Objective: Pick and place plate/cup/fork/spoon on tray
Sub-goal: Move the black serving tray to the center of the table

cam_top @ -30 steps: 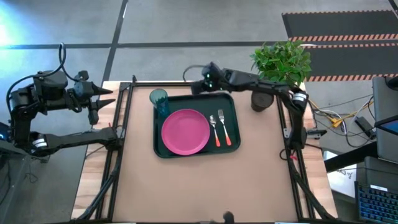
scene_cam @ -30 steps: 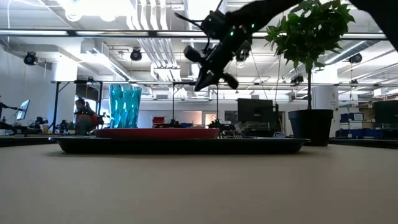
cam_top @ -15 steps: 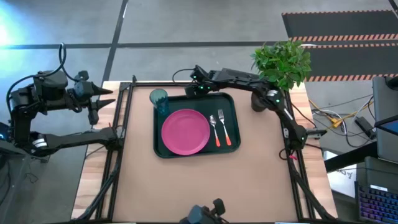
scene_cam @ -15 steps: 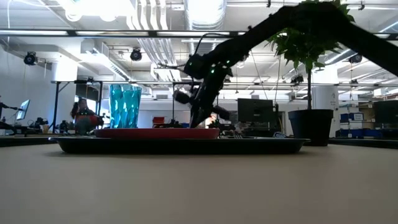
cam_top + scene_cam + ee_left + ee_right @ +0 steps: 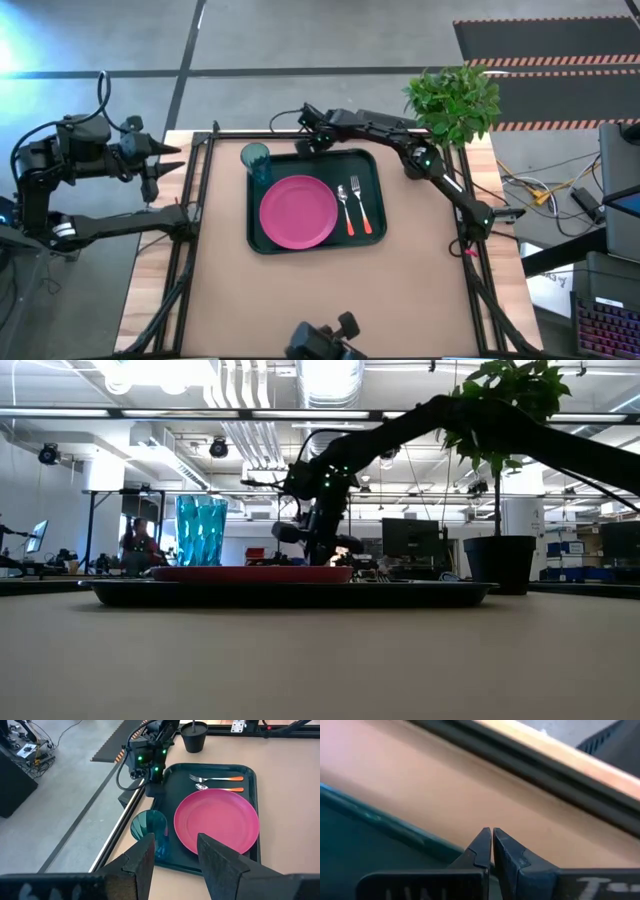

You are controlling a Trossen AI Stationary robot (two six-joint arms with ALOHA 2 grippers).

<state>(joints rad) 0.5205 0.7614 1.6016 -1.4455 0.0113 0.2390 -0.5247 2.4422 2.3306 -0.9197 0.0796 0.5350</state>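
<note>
The dark green tray (image 5: 375, 165) lies at the table's far middle. On it rest the pink plate (image 5: 298, 211), the teal cup (image 5: 255, 158) upright in its far left corner, and the spoon (image 5: 346, 208) and fork (image 5: 360, 206) side by side right of the plate. My right gripper (image 5: 303, 148) is shut and points steeply down at the tray's far rim, right of the cup. My left gripper (image 5: 165, 160) stands open and raised off the table's far left corner, holding nothing. My right gripper has its shut fingertips (image 5: 485, 840) right at the tray's far rim (image 5: 395, 827), coming from above and slanting from the far right. I cannot tell whether they touch the rim.
A potted plant (image 5: 452, 100) stands at the table's far right corner, its dark pot (image 5: 500, 565) beside the tray. My right arm reaches across the far edge past it. Bare table (image 5: 320, 300) lies near of the tray.
My right gripper has come down from well above the tray to the level of its far rim. It has also gone toward the table's left, closer to the cup. It has tipped more steeply downward and stayed shut.
</note>
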